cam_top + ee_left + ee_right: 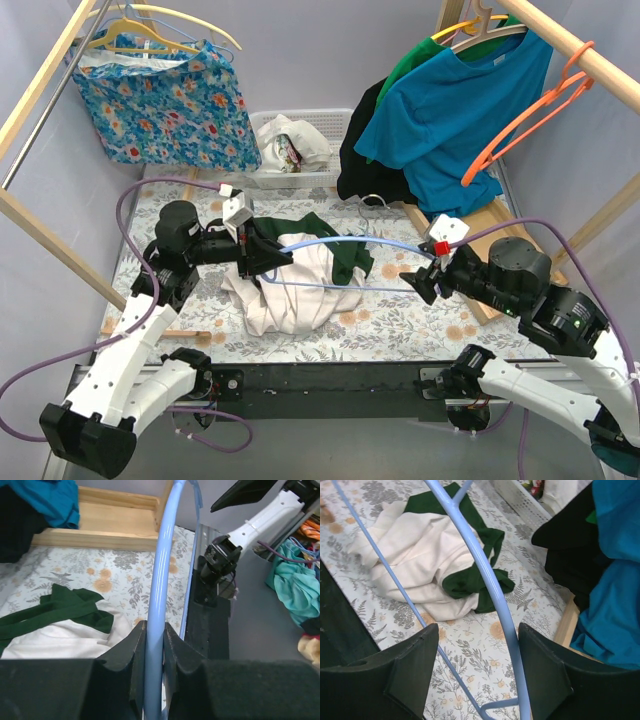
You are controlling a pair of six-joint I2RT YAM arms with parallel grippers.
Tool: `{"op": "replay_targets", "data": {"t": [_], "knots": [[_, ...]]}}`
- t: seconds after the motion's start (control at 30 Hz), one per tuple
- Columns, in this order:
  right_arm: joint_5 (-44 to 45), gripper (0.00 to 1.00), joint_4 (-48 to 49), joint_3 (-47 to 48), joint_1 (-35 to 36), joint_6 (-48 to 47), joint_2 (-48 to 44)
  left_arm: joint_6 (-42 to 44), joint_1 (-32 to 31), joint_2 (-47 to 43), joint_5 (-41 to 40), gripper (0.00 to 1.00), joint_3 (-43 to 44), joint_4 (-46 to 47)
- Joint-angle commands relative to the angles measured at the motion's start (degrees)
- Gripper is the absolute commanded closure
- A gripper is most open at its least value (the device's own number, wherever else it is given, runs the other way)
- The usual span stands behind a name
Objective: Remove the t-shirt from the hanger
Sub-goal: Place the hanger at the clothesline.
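My left gripper (262, 255) is clamped on one end of the light-blue hanger (350, 240). In its wrist view the bar runs straight up between the closed jaws. My right gripper (420, 282) is spread wide at the other end, with a finger on each side of the bar and neither touching it.

The white-and-green t-shirt (290, 295) lies heaped on the table (400, 330) under the hanger, seemingly free. I cannot tell whether a fold is caught near the left jaws.

The risks as I judge them:
- The hanger is held at one end only, so it could swivel or slip in that grip.
- Lifting away with a snagged fold would drag the shirt along.
- The free end sits near the hanging black garment (365, 160) — an easy catch.
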Motion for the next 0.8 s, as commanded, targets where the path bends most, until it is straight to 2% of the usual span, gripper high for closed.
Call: {"op": "replay_targets", "data": {"t": [0.0, 0.13, 0.3, 0.57, 0.67, 0.77], "knots": [[11.41, 0.27, 3.96, 0.51, 0.43, 1.33, 1.39, -0.63, 0.66, -2.62, -9.65, 1.00, 4.00, 0.30], [17.06, 0.26, 4.83, 0.94, 0.43, 2.30, 1.31, 2.79, 0.66, -1.58, -14.74, 1.00, 6.99, -3.82], [17.86, 0.25, 7.03, 1.12, 0.43, 2.39, -1.94, 5.43, 0.66, -0.34, -17.74, 1.00, 9.37, -6.21], [9.87, 0.24, 7.65, -0.28, 0.43, 2.21, -4.24, 3.06, 0.66, 2.20, -19.33, 1.00, 11.83, 1.78], [11.17, 0.25, 9.05, -2.74, 0.43, 5.54, -3.01, 3.58, 0.48, 5.98, -18.18, 1.00, 15.42, 3.46], [6.09, 0.26, 10.10, -5.81, 0.43, 8.62, -1.95, 4.38, 0.39, 10.63, -20.55, 1.00, 19.90, 3.90]]}}
